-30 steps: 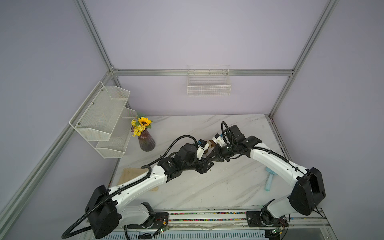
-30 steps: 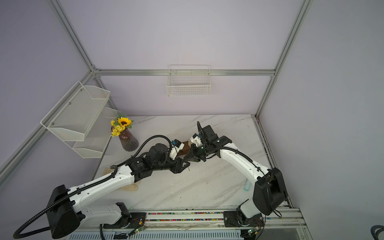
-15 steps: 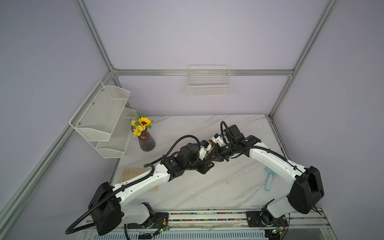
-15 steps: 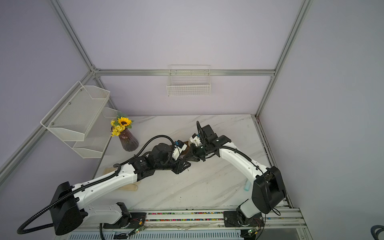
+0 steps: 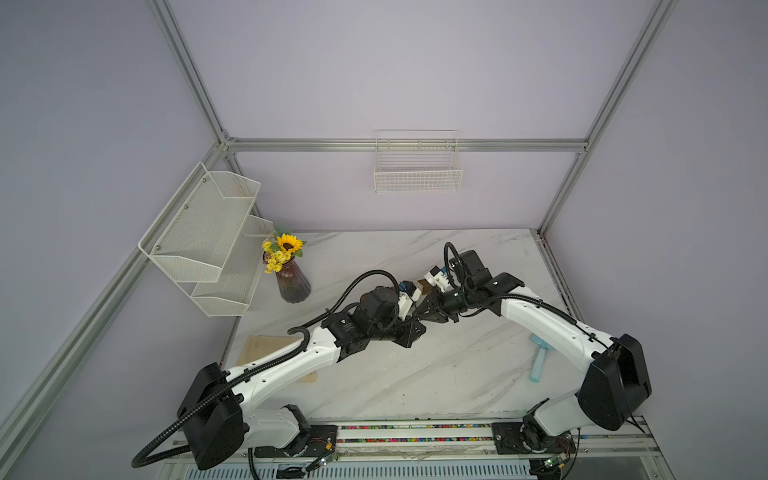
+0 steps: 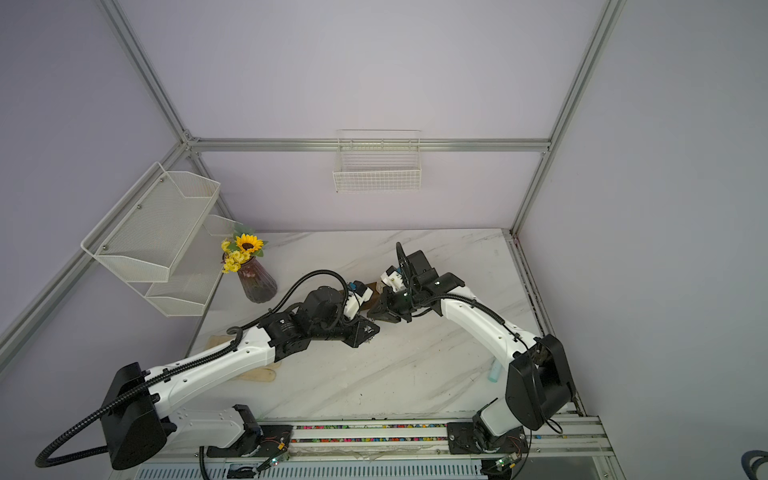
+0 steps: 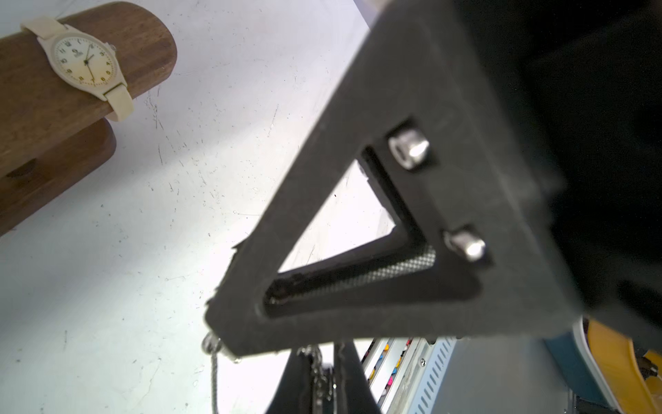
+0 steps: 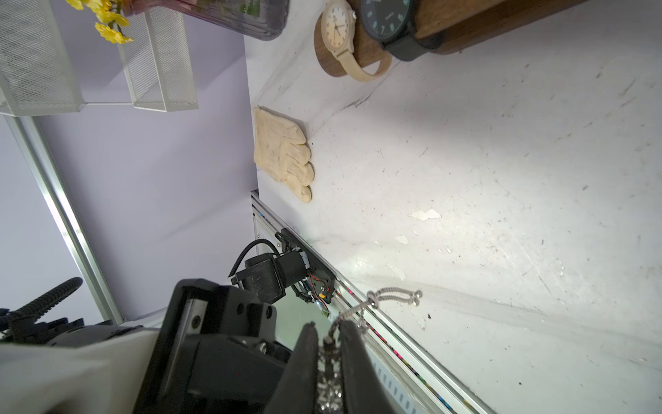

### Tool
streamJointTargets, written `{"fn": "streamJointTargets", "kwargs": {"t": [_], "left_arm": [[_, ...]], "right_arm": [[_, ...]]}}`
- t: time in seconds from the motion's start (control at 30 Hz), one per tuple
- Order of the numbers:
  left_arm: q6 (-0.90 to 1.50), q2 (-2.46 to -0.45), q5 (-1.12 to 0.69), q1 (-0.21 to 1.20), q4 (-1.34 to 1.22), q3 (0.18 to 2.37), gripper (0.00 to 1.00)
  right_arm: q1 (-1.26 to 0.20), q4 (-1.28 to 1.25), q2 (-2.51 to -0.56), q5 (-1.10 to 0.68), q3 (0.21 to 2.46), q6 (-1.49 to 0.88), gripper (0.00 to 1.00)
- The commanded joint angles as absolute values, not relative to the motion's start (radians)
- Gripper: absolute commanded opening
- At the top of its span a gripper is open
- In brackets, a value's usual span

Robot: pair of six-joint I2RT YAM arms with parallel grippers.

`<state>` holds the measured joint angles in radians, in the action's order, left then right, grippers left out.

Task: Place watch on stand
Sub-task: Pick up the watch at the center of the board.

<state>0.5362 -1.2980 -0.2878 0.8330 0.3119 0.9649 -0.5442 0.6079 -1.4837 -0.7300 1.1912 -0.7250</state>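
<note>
A silver, stone-studded watch (image 8: 329,376) with a thin chain (image 8: 394,292) hangs above the table between my two grippers, which meet tip to tip in both top views. My right gripper (image 8: 329,340) is shut on its band. My left gripper (image 7: 324,380) is shut on the studded band, just under the right gripper's black finger (image 7: 358,179). The brown wooden stand (image 7: 43,89) sits just behind the grippers. It carries a cream watch (image 7: 84,62) and a black watch (image 8: 387,16). In the top views the arms hide most of the stand (image 5: 423,286).
A purple vase of sunflowers (image 5: 293,278) stands at the back left, and white mesh shelves (image 5: 208,232) hang over that corner. A beige glove (image 8: 283,150) lies at the table's left edge. A pale blue brush (image 5: 540,363) lies on the right. A wire basket (image 5: 417,166) hangs on the back wall.
My left gripper has shut on the watch's band. The right arm has stayed where it was.
</note>
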Motion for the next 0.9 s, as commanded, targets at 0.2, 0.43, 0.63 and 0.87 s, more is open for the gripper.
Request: {"fn": "streamJointTargets", "kwargs": {"t": [0.2,0.43,0.63,0.87], "left_arm": [[0.589,-1.274,-0.319,0.83,0.149,1.03,0.0],[0.618,-1.282,-0.333,0.803,0.119,1.052,0.0],[0.652,-1.294,-0.367,0.772,0.047,1.084,0.0],[0.688,-1.342,-0.413,0.756,0.0,1.14,0.0]], "right_arm": [[-0.546,0.342,-1.317,-0.69,1.025,-0.798,0.43],[-0.509,0.304,-1.134,-0.567,0.945,-0.769,0.47],[-0.464,0.04,-0.97,-0.589,0.741,-0.808,0.48],[-0.463,-0.156,-0.997,-0.707,0.678,-0.837,0.44]]}}
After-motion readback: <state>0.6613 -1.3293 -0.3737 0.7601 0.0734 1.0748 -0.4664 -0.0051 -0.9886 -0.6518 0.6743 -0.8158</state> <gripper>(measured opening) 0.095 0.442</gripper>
